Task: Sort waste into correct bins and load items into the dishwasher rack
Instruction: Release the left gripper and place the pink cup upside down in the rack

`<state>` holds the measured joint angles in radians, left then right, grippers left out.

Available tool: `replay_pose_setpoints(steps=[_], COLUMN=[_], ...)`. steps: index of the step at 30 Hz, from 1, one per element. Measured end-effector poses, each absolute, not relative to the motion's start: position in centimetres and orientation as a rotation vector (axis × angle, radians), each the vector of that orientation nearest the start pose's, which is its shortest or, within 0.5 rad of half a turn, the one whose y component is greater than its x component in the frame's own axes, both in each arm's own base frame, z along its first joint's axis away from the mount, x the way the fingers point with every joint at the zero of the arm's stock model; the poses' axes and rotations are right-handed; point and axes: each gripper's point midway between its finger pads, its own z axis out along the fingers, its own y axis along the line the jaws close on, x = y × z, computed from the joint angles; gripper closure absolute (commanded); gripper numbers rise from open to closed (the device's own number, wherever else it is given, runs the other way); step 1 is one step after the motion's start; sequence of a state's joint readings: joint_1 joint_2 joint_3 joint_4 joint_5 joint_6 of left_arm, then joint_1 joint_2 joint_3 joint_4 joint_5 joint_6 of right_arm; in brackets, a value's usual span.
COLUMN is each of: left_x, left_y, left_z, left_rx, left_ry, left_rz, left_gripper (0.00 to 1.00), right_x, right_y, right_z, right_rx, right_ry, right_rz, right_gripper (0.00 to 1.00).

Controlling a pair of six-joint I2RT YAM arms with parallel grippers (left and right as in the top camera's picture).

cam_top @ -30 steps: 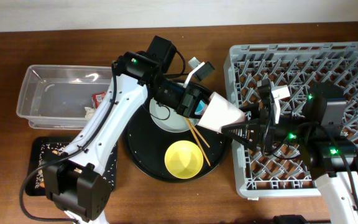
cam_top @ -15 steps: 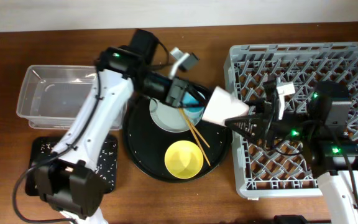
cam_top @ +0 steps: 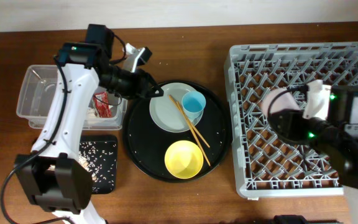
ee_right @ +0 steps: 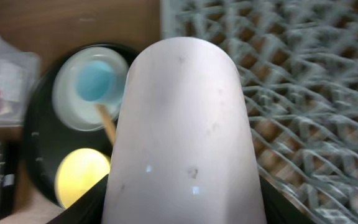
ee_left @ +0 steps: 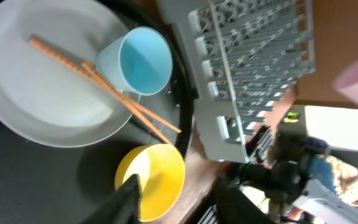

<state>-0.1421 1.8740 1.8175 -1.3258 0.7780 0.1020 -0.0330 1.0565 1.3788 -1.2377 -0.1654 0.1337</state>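
Clamping pink cup (cam_top: pixel 277 98) in right fingers (cam_top: pixel 278 117) above rack (cam_top: pixel 247 180), frame right. Holding left fingers (ee_left: pixel 129 196) apart, empty, over round tray (cam_top: pixel 143 158), upper-left rim.

2 cups (cam_top: pixel 193 103), 2 chopsticks (cam_top: pixel 188 124), 1 bowl (cam_top: pixel 184 158), 1 plate (cam_top: pixel 162 116), 2 bins (cam_top: pixel 48 99), 1 rack (cam_top: pixel 303 53).

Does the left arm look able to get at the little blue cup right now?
Probably yes. The left pincer stands open and empty at the plate's edge, with the blue cup just past it and only the chopsticks lying against the cup.
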Motion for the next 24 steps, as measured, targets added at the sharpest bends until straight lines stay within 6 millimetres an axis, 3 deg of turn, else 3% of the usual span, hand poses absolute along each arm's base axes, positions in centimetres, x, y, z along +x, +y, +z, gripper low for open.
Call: replay_pose_setpoints(steps=[3,5,7,8,14,24], left_x=[36.0,35.8,35.7,35.7,35.8,35.9], left_y=[-17.8,-18.2,-18.6,-18.8,-18.9,-18.8], left_z=[20.8,20.0,19.7,19.6,19.2,19.2], left_rx=[0.440,0.440,0.452,0.457,0.468,0.468], left_ry=[2.791,2.840,2.852,2.852,2.861,2.859], left_rz=[-1.015,-0.908,-0.860,-0.844,-0.781,-0.773], left_gripper=[0.52,0.48,0.30,0.01,0.01,0.01], right_x=[23.7,24.8,25.7,26.2,27.2,26.9], right_y=[0.8,0.5,0.6,0.9,1.4,1.7], right_z=[25.9,23.4,21.1,19.9,15.2,13.1], right_rx=[0.189,0.208,0.190,0.172,0.129,0.135], right_ry=[2.653,2.772,2.875,2.924,3.122,3.186], right_rz=[0.155,0.127,0.136,0.159,0.208,0.237], right_gripper=[0.65,0.65,0.65,0.65,0.65,0.62])
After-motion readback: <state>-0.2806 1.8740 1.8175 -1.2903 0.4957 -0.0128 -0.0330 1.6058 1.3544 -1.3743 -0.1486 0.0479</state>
